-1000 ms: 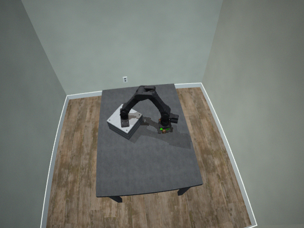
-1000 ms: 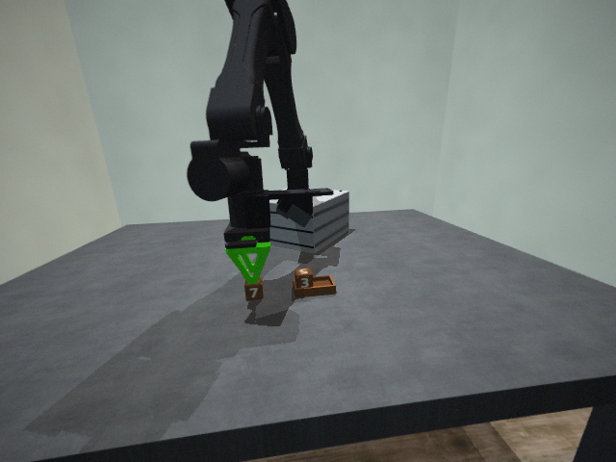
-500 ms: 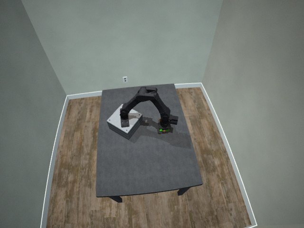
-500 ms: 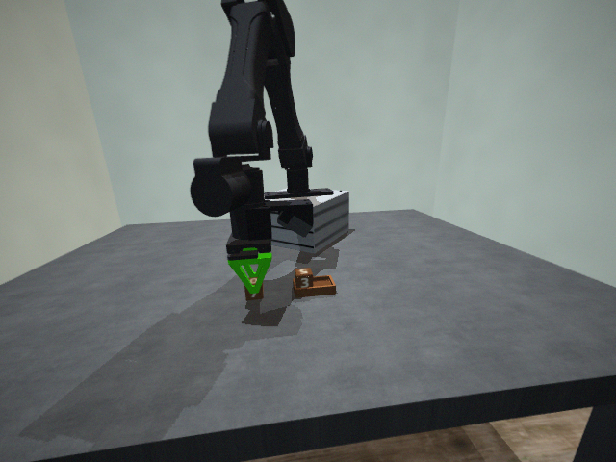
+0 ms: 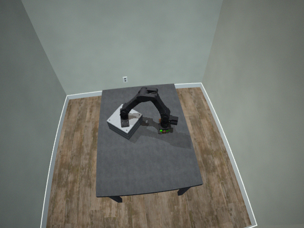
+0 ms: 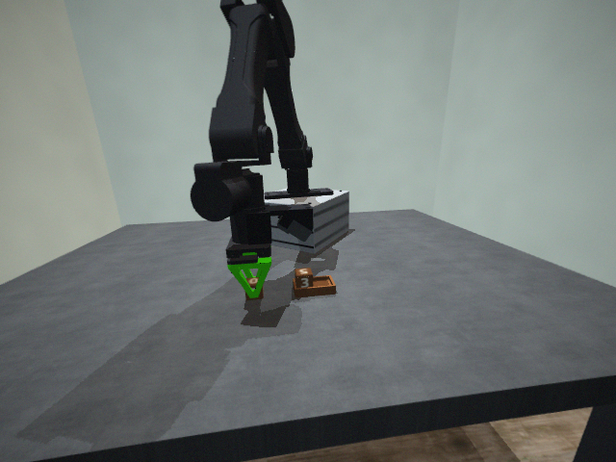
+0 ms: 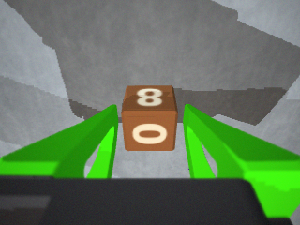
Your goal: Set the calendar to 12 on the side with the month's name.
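Top view: The black arm (image 5: 156, 104) (image 6: 239, 94) stands on a pale layered block (image 5: 114, 119) (image 6: 330, 218) and arches over the dark grey counter (image 5: 147, 164) (image 6: 377, 338). Its hand (image 5: 164, 130) (image 6: 254, 293) (image 7: 150, 112) is lowered beyond the block, with bright green fingers showing at a brown cube (image 5: 164, 131) (image 6: 254, 281) (image 7: 149, 129). A small orange-brown part of the calendar tray (image 5: 159, 120) (image 6: 318, 293) shows beside the wrist; the rest is hidden. A wall socket (image 5: 125, 79) is mounted above the counter's far edge.

Exterior view: The hand points downward, its fingers at the loose cube, which is on the counter outside the tray, near its left end in this view. A white 0 is legible on that cube's upper face; the nearer finger covers most of its front. The tray lies flat. A second cube (image 6: 303, 278) occupies its left part, a 3 on the side toward the camera; the digit on top is not clearly readable. The right part of the tray holds no cube.

Wrist view: The hand is partly spread, one finger on either side of the loose cube, with a visible gap at both flanks; nothing is gripped. Two faces read 8 and 0.

We've got the claw (image 5: 164, 130) (image 6: 254, 293) (image 7: 150, 112) lower in the exterior frame's centre-left; its fingertips now cover the loose cube's (image 5: 164, 131) (image 6: 253, 281) (image 7: 149, 130) 7 face.
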